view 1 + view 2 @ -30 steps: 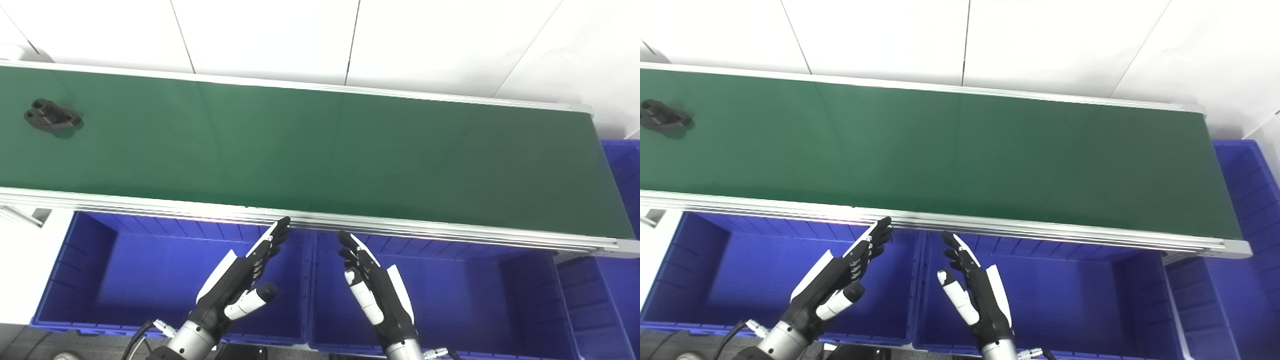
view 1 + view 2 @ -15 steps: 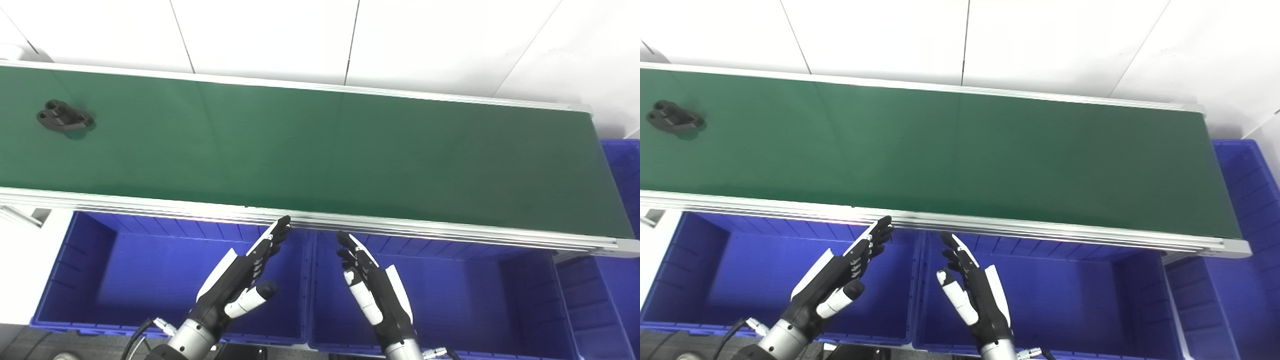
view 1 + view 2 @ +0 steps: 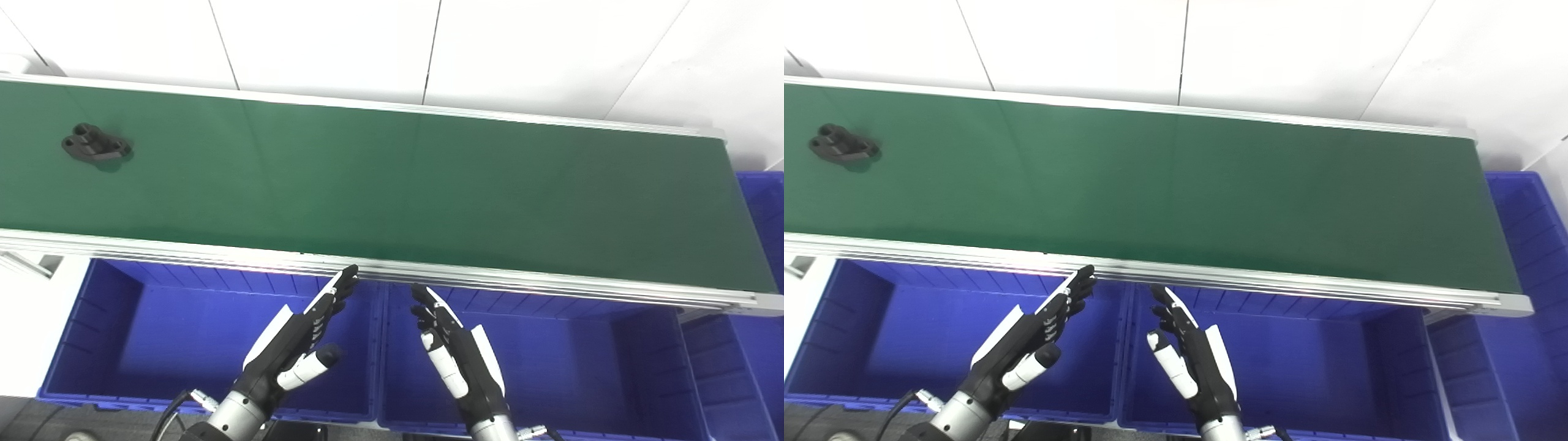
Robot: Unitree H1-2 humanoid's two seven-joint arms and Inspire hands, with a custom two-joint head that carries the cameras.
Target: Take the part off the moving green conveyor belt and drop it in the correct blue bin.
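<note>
A small black part [image 3: 96, 143] with round holes lies on the green conveyor belt [image 3: 392, 184] near its far left end; it also shows in the right eye view [image 3: 843, 147]. My left hand [image 3: 297, 343] is open and empty, held over the left blue bin [image 3: 92, 331] below the belt's front rail. My right hand [image 3: 456, 358] is open and empty over the middle blue bin [image 3: 582, 367]. Both hands are far from the part.
The belt's aluminium front rail [image 3: 527, 285] runs just beyond my fingertips. A third blue bin [image 3: 762, 214] stands past the belt's right end. A white wall rises behind the belt.
The black part has ridden the belt to the right. Both hands have stayed almost still.
</note>
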